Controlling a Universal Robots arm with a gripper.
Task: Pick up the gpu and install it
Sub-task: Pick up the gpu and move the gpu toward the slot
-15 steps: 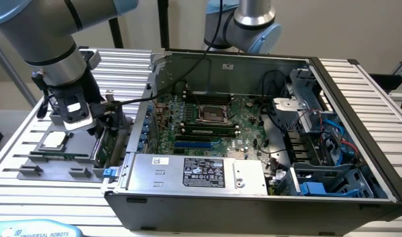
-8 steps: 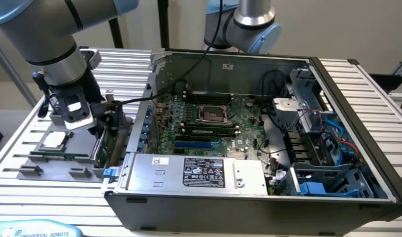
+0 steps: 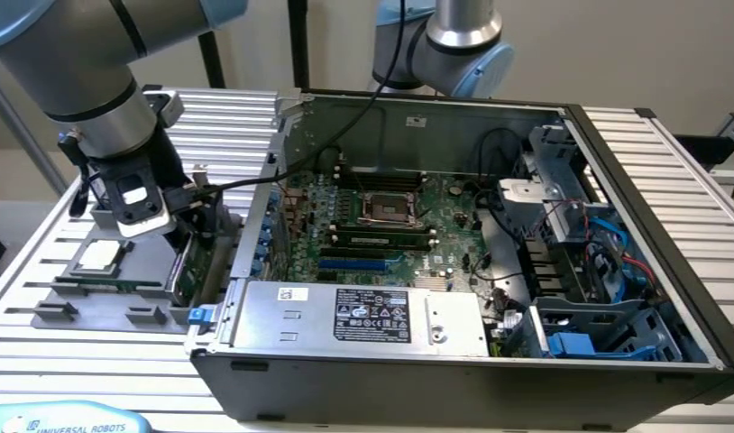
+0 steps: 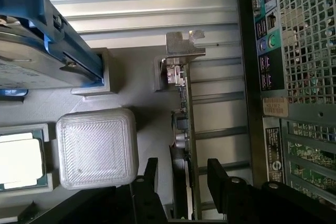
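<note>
- Tool spread wide, one finger on either side of the gpu, gaps visible on both sides.
- Gpu standing on edge in a slot of the grey fixture tray, silver bracket at the end away from the tool.
- Tray lying on the slatted counter at the exterior view's left, just beside the open computer case.
- Square silver chip and blue-railed hard drive seated in the same tray, near the gpu.
- Motherboard inside the case, apart from the gpu.
</note>
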